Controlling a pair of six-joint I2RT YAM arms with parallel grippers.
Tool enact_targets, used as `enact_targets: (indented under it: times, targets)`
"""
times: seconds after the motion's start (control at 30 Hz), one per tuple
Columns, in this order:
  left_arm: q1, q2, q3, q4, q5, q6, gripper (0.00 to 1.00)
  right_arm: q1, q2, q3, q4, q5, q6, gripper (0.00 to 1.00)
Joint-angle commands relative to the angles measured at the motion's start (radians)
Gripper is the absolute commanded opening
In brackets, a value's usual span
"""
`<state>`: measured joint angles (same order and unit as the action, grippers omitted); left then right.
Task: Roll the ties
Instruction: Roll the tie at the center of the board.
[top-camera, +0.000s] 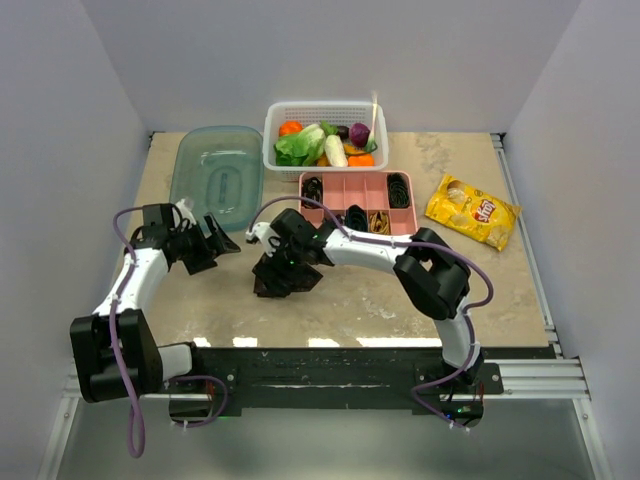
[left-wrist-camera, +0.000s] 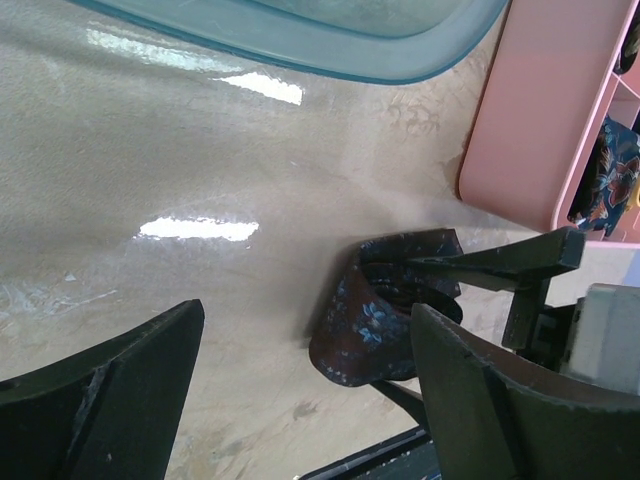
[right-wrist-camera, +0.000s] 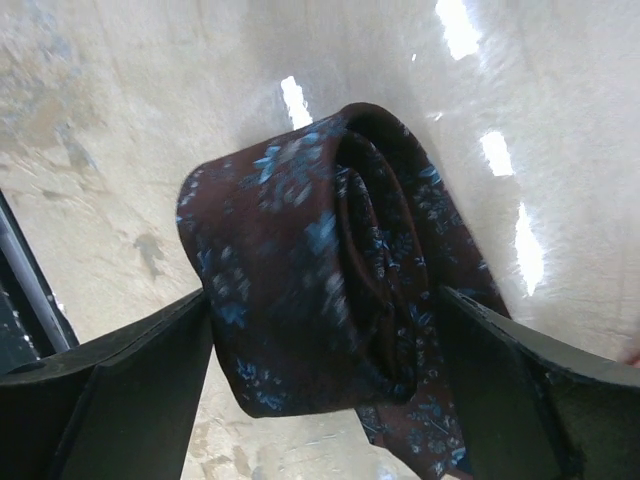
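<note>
A dark maroon tie (right-wrist-camera: 310, 270) with a faint blue flower pattern stands as a thick roll on the table, its loose tail trailing out beneath it. My right gripper (right-wrist-camera: 325, 300) has its jaws wide around the roll, both fingers touching its sides. From above, that tie (top-camera: 275, 280) and the right gripper (top-camera: 283, 272) sit at the table's middle. My left gripper (top-camera: 222, 245) hovers just to the left, open and empty; in its own view the left gripper (left-wrist-camera: 308, 312) faces the roll (left-wrist-camera: 375, 310). Other coiled ties (top-camera: 398, 188) lie in the pink tray (top-camera: 358, 174).
The pink tray (left-wrist-camera: 530, 120) stands just behind the roll. A teal plastic lid (top-camera: 215, 175) lies at the back left, a white basket (top-camera: 325, 108) of vegetables at the back centre, a yellow chip bag (top-camera: 472, 210) to the right.
</note>
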<state>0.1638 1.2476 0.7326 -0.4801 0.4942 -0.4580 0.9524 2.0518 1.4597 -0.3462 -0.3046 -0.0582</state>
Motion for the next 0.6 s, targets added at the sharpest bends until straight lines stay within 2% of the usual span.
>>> enact_targets:
  times: [0.0,0.03,0.13,0.23,0.3,0.33,0.4,0.43,0.5,0.53,0.57]
  targets:
    - [0.011,0.013,-0.006,0.015,0.061,0.036,0.89,-0.007,-0.11,0.08,0.003,0.039,0.052,0.94]
    - [0.011,0.013,-0.007,0.015,0.072,0.038,0.89,-0.007,-0.119,0.082,0.006,0.042,0.051,0.99]
    - [0.011,0.001,-0.013,0.009,0.084,0.041,0.88,-0.009,-0.14,0.082,0.016,0.064,0.051,0.99]
    - [0.009,-0.043,-0.019,-0.015,0.055,0.047,0.79,-0.015,-0.143,0.082,0.029,0.106,0.102,0.99]
    - [0.01,-0.083,-0.033,-0.046,0.005,0.042,0.65,-0.033,-0.136,0.091,0.033,0.124,0.124,0.99]
    - [0.006,-0.135,-0.039,-0.052,-0.005,0.038,0.47,-0.041,-0.133,0.094,0.035,0.137,0.155,0.98]
    - [-0.027,-0.186,-0.042,-0.086,-0.043,-0.002,0.29,-0.064,-0.125,0.113,0.041,0.14,0.181,0.97]
    - [-0.044,-0.227,-0.042,-0.098,-0.064,-0.022,0.1,-0.072,-0.121,0.116,0.044,0.144,0.204,0.96]
    - [-0.116,-0.263,-0.047,-0.147,-0.115,-0.072,0.0,-0.081,-0.099,0.154,0.03,0.162,0.216,0.91]
    - [-0.145,-0.27,-0.05,-0.158,-0.135,-0.094,0.0,-0.081,-0.069,0.172,0.02,0.17,0.221,0.9]
    - [-0.167,-0.28,-0.073,-0.163,-0.147,-0.116,0.0,-0.081,-0.046,0.216,-0.009,0.165,0.218,0.78]
